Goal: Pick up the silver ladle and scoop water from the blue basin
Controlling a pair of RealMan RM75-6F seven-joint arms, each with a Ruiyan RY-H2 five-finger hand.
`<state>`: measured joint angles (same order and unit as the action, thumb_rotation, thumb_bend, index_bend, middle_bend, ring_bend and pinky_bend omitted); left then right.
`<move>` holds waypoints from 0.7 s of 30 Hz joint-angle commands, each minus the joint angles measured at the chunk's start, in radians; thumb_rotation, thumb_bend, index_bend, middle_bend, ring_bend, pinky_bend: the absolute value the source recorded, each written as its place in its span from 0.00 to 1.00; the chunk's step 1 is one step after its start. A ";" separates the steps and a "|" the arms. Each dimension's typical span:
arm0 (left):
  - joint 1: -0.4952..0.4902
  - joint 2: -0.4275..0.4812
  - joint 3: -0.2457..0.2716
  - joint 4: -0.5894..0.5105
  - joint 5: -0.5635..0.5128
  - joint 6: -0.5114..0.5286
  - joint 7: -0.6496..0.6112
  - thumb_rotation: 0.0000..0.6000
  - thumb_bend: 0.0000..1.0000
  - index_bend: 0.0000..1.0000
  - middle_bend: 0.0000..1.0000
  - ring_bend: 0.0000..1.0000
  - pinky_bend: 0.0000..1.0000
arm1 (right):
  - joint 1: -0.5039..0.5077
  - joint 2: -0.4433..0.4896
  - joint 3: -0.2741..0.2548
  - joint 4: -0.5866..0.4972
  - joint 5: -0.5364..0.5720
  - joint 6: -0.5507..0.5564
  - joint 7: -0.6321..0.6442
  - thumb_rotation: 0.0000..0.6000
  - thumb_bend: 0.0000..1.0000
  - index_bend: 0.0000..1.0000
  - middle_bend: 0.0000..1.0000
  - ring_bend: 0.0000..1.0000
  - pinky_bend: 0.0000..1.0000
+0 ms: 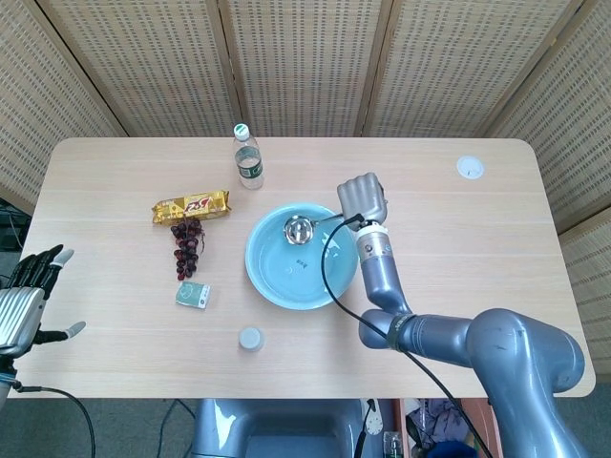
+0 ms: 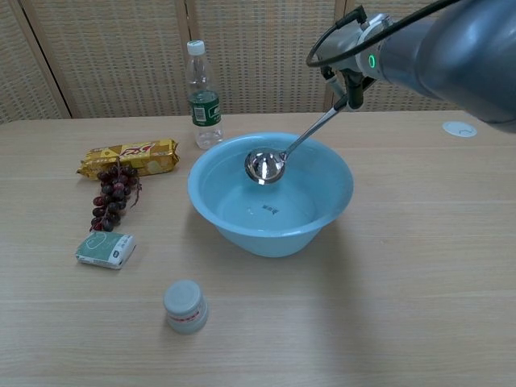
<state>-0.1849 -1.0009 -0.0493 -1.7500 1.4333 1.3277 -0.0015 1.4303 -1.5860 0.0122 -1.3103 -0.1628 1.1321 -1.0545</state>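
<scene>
The long pale wooden desk [image 1: 496, 229] carries everything in view. Near its middle stands the round light-blue plastic basin [image 2: 270, 193], with clear water lying shallow in its bottom. The silver metal ladle [image 2: 266, 165] is held over the basin, its bowl hanging inside the rim and above the water, toward the far side, and its handle slanting up and to the right. The upper end of that handle is grasped by the right hand [image 1: 363, 197], whose fingers are wrapped around it. The left hand [image 1: 24, 298] is seen at the desk's left edge, well apart from the basin, with its fingers spread and nothing in them.

The picking-up is judged to be done, and the scooping step is in hand: the ladle is positioned over the water but is not yet seen to be dipped. For the next move, the bowl would need to be lowered and tipped so its lip is brought under the surface, then levelled and lifted so that water is kept in it.
</scene>
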 commanded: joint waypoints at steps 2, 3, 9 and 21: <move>-0.005 0.001 0.000 0.001 -0.007 -0.010 -0.003 1.00 0.00 0.00 0.00 0.00 0.00 | -0.031 -0.047 0.006 0.037 -0.077 0.016 -0.029 1.00 0.87 0.77 0.91 0.89 1.00; -0.005 0.001 0.000 0.001 -0.008 -0.011 -0.002 1.00 0.00 0.00 0.00 0.00 0.00 | -0.037 -0.055 0.006 0.045 -0.093 0.018 -0.033 1.00 0.87 0.77 0.91 0.89 1.00; -0.007 0.002 -0.001 0.003 -0.011 -0.012 -0.007 1.00 0.00 0.00 0.00 0.00 0.00 | -0.073 -0.120 0.002 0.116 -0.196 0.040 -0.052 1.00 0.87 0.77 0.92 0.90 1.00; -0.011 0.002 -0.004 0.009 -0.018 -0.015 -0.013 1.00 0.00 0.00 0.00 0.00 0.00 | -0.139 -0.198 0.008 0.221 -0.310 0.006 -0.170 1.00 0.87 0.77 0.92 0.90 1.00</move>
<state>-0.1959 -0.9994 -0.0527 -1.7415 1.4154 1.3123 -0.0143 1.2991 -1.7816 0.0134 -1.0902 -0.4700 1.1478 -1.2116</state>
